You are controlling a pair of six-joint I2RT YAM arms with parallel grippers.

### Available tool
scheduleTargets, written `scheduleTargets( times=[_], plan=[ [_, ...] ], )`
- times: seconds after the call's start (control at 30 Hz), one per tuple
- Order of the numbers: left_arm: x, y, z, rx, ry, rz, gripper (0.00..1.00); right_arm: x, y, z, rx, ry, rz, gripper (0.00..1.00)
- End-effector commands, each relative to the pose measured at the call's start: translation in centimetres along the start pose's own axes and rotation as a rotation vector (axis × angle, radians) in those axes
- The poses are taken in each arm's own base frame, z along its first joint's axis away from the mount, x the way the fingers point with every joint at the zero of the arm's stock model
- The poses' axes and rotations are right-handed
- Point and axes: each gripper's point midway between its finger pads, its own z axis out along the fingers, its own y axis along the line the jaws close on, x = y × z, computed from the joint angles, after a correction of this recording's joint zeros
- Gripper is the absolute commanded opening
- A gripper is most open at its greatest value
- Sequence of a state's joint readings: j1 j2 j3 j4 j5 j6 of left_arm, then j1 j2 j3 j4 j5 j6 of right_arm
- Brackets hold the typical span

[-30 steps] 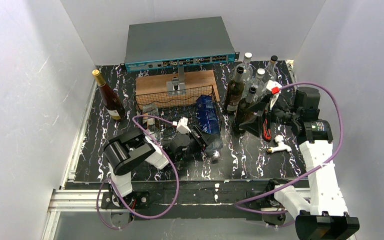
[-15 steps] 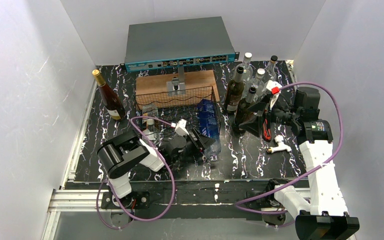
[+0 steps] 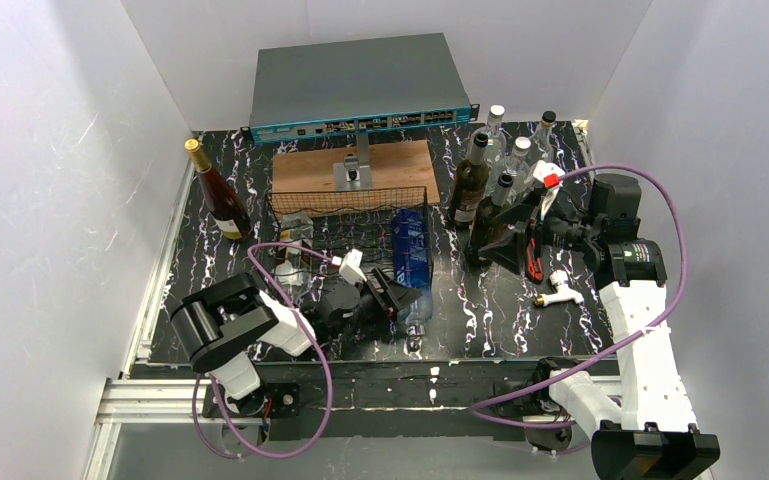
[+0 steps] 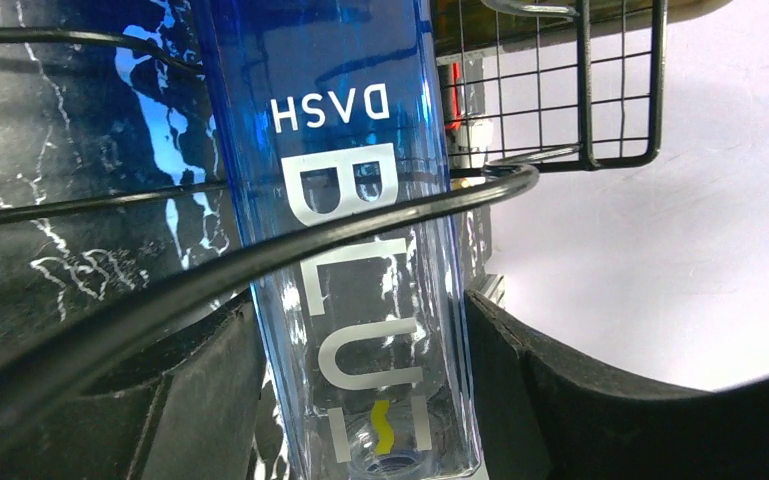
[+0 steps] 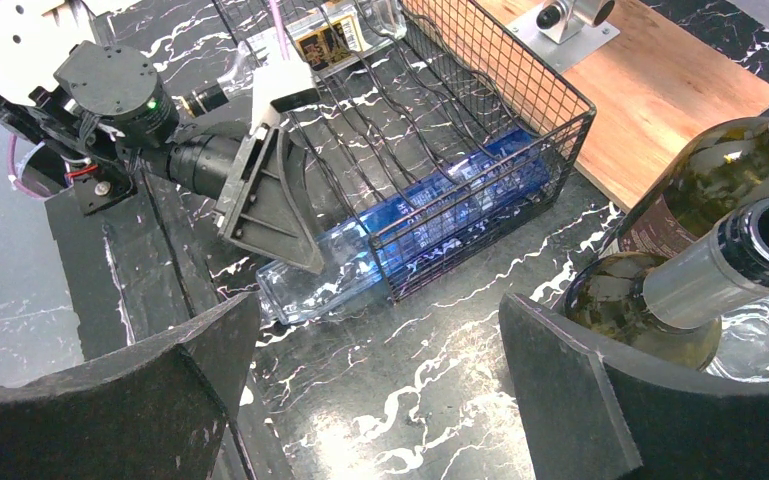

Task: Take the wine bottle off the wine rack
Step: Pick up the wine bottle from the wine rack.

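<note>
Left wrist, blue glass wine bottle, left gripper clamping it, right gripper apart.

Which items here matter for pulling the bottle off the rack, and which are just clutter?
In the job: blue bottle, wine rack.
Lying about: wooden board, network switch, gold-capped bottle, upright bottle cluster.

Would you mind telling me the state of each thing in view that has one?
blue bottle: lying in the wine rack's right cradle, neck end poking out the near side, gripped.
left claw: shut on the blue bottle.
right claw: open, empty.
clear bottle: lying in the rack's left cradle.
amber wine bottle: upright, off the rack.
bottle cluster: upright, off the rack.
</note>
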State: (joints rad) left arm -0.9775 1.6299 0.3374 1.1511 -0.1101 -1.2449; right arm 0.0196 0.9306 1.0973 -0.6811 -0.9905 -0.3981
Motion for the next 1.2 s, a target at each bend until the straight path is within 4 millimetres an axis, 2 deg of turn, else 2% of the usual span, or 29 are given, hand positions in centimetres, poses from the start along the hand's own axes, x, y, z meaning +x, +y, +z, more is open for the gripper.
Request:
scheduleTargets(
  times=[0.0, 0.33, 0.53, 0.73, 0.9, 1.17],
  plan=[
    [-0.7, 0.5, -1.0, -0.01, -0.04, 0.018, 0.0, -0.3, 0.1, -0.1, -0.003, -0.013, -0.027, 0.99],
    [-0.7, 0.9, -1.7, 0.022, -0.046, 0.134, 0.0, 0.3, 0.0, 0.0, -0.001, -0.003, -0.028, 0.98],
    [-0.5, 0.3, -2.1, 0.063, -0.028, 0.182, 0.0, 0.5, -0.1, 0.0, -0.004, 0.0, -0.031, 0.98],
    [-0.6, 1.0, -2.9, 0.049, -0.037, 0.192, 0.0, 0.7, -0.1, 0.1, -0.007, 0.002, -0.03, 0.98],
    [-1.3, 0.4, -3.6, 0.065, -0.072, 0.175, 0.0, 0.9, -0.1, 0.2, -0.014, 0.005, -0.025, 0.98],
    [-1.2, -0.2, -4.1, 0.089, -0.062, 0.162, 0.0, 1.0, -0.2, 0.3, -0.013, 0.006, -0.023, 0.99]
  ],
)
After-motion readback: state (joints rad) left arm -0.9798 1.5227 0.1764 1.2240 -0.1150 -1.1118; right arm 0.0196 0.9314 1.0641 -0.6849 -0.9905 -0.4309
